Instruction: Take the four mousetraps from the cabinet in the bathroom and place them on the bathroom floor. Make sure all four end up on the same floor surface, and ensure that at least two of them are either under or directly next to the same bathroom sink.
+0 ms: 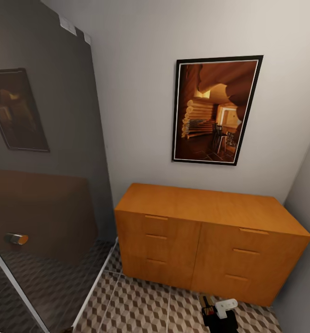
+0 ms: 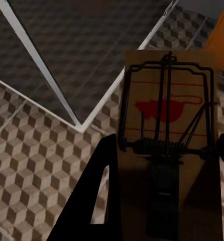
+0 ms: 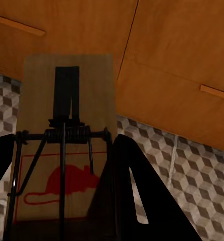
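The orange-brown cabinet (image 1: 206, 208) stands against the back wall with all its drawers closed. In the left wrist view a tan mousetrap (image 2: 162, 100) with dark wire and a red mouse print sits between the black fingers (image 2: 99, 191) of my left gripper (image 2: 167, 145), which is shut on it above the cube-pattern floor (image 2: 31, 150). My right gripper (image 3: 62, 145) is shut on a second mousetrap (image 3: 87, 85), facing the cabinet's drawer fronts (image 3: 182, 45) low over the floor (image 3: 192, 165). In the head view the right gripper (image 1: 215, 311) shows at the bottom edge before the cabinet.
A glass shower panel (image 1: 44, 185) with a white frame (image 2: 51, 80) fills the left side, its base rail running across the floor (image 1: 141, 305). A framed picture (image 1: 215, 108) hangs above the cabinet. A wall (image 1: 307, 231) closes in on the right.
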Robot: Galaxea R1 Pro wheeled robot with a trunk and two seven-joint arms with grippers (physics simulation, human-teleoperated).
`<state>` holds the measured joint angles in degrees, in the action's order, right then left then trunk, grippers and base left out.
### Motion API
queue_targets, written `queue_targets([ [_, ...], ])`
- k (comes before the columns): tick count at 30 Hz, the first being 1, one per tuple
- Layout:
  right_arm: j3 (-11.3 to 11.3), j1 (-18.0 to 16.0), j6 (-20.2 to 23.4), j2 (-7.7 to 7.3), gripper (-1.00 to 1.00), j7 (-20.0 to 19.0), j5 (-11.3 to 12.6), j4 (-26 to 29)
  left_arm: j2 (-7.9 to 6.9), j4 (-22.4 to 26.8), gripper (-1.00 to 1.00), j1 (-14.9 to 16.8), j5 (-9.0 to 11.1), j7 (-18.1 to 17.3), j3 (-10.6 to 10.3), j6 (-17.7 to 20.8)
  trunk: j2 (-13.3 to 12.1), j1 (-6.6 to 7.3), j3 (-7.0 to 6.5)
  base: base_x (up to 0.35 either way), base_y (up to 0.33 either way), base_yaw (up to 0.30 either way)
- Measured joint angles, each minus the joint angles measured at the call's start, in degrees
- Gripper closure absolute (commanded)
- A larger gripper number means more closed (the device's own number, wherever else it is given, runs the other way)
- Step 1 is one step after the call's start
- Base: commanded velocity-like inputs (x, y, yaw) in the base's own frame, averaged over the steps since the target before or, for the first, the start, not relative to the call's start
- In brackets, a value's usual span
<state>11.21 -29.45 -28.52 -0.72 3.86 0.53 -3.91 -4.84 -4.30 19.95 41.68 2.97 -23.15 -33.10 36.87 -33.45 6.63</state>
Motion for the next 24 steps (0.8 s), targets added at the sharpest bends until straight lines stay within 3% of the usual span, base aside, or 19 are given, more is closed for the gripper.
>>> queue_targets([
  [24, 0.1, 0.0, 0.1, 0.01, 1.00, 0.4, 0.0, 0.0, -0.12, 0.0, 1.00, 0.0, -0.2, 0.0, -0.1, 0.1, 0.0, 0.00, 0.00, 0.000, 0.000, 0.294],
])
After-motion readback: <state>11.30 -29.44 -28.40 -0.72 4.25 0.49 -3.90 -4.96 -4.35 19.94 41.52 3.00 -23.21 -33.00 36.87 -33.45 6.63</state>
